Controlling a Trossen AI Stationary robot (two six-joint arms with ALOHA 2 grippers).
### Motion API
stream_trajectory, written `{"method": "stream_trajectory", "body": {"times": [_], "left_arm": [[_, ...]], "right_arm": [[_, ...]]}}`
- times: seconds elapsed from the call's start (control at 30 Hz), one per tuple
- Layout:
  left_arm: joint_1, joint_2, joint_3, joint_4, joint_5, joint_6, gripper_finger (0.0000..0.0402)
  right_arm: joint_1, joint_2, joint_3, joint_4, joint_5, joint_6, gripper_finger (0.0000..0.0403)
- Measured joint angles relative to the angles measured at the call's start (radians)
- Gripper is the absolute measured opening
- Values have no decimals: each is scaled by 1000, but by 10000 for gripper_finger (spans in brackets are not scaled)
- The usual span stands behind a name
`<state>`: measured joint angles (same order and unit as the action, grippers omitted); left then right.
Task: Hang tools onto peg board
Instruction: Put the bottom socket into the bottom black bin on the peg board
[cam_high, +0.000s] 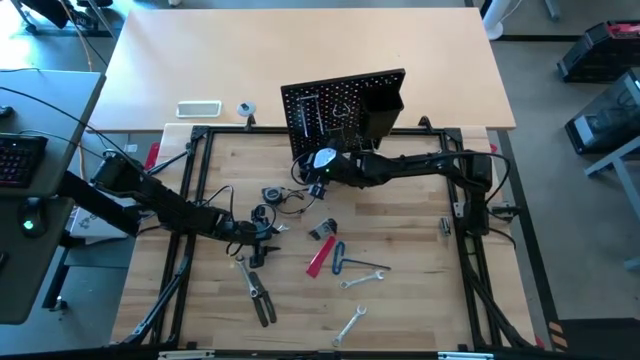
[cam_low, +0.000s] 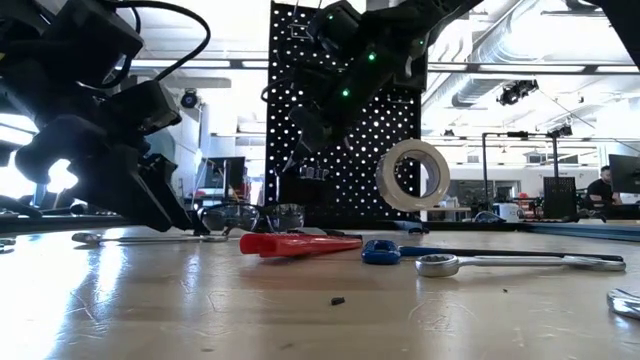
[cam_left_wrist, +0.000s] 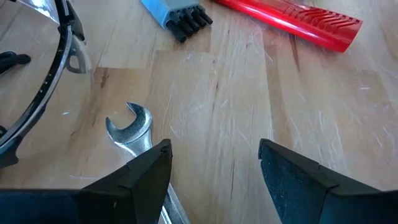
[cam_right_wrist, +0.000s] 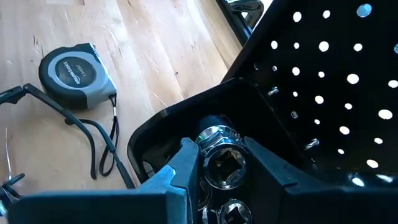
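Note:
The black peg board (cam_high: 340, 105) stands upright at the table's far side. My right gripper (cam_right_wrist: 217, 165) is at its lower left part, shut on a chrome socket (cam_right_wrist: 221, 163) over a black bin (cam_right_wrist: 180, 127). A pale tape roll (cam_low: 413, 175) shows in front of the board. My left gripper (cam_left_wrist: 214, 155) stands open and low over the table, pointing down at a slant. A silver wrench (cam_left_wrist: 134, 127) lies flat with its shaft running under one finger. Red-handled cutter (cam_high: 320, 258), blue-handled tool (cam_high: 340, 258), pliers (cam_high: 262, 300) and two more wrenches (cam_high: 365, 278) lie on the table. My right gripper pinches the chrome socket's round wall (cam_right_wrist: 208, 140) between its two fingers, the square hole facing the wrist camera. The fingers slant down toward the peg board. The socket is held over the bin's opening; a second chrome socket (cam_right_wrist: 231, 213) shows just behind it.
A tape measure (cam_right_wrist: 76, 71) with its strap and clear safety glasses (cam_left_wrist: 50, 81) lie near the left gripper. A holder of hex keys (cam_left_wrist: 177, 15) lies beyond the wrench. A white flat device (cam_high: 198, 108) sits behind the table frame (cam_high: 190, 200).

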<state>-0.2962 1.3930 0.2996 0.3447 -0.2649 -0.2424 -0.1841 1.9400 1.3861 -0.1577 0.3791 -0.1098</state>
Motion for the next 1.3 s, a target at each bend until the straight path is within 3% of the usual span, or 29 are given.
{"method": "stream_trajectory", "body": {"times": [1.3], "left_arm": [[0,0,0,5,0,0,231]], "right_arm": [[0,0,0,-2,-75,-30,97]]}}
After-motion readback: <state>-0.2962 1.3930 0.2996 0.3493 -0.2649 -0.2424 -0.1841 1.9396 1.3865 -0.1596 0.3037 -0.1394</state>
